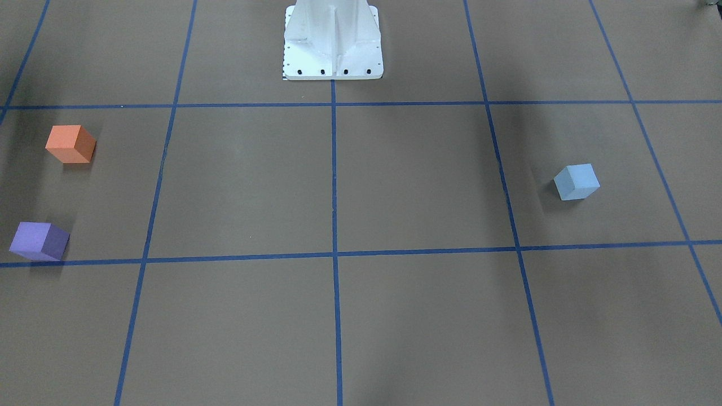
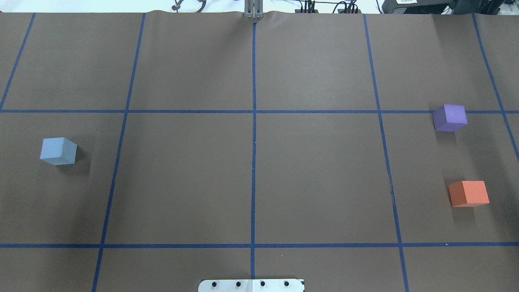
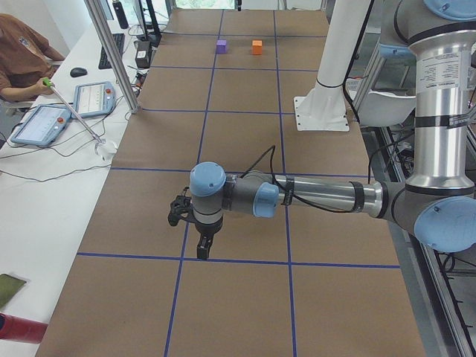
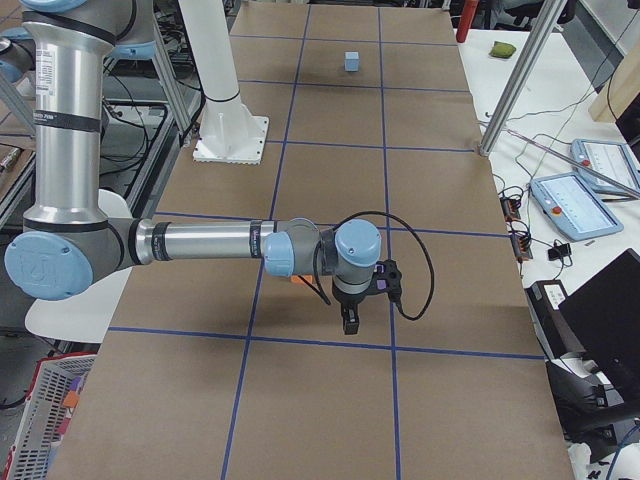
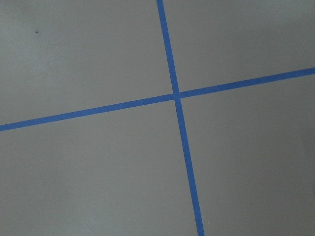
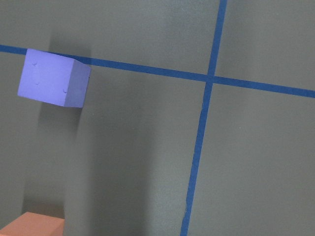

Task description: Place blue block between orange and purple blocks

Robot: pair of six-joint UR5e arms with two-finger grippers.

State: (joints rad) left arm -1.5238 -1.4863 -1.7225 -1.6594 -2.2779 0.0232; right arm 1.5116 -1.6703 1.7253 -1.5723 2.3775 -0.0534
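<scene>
The light blue block (image 1: 576, 181) sits alone on the brown table on my left side; it also shows in the overhead view (image 2: 58, 151) and far off in the right side view (image 4: 352, 61). The orange block (image 2: 468, 193) and the purple block (image 2: 450, 117) stand apart on my right side, with a bare gap between them. The right wrist view shows the purple block (image 6: 54, 78) and a corner of the orange block (image 6: 32, 225). My left gripper (image 3: 202, 249) and right gripper (image 4: 348, 322) hang above the table. They show only in the side views, so I cannot tell whether they are open or shut.
The white robot base (image 1: 333, 42) stands at the table's middle edge. Blue tape lines (image 2: 254, 121) divide the brown surface into squares. An operator (image 3: 22, 59) sits at a side desk with tablets (image 3: 41, 123). The left wrist view shows only a tape crossing (image 5: 176, 94).
</scene>
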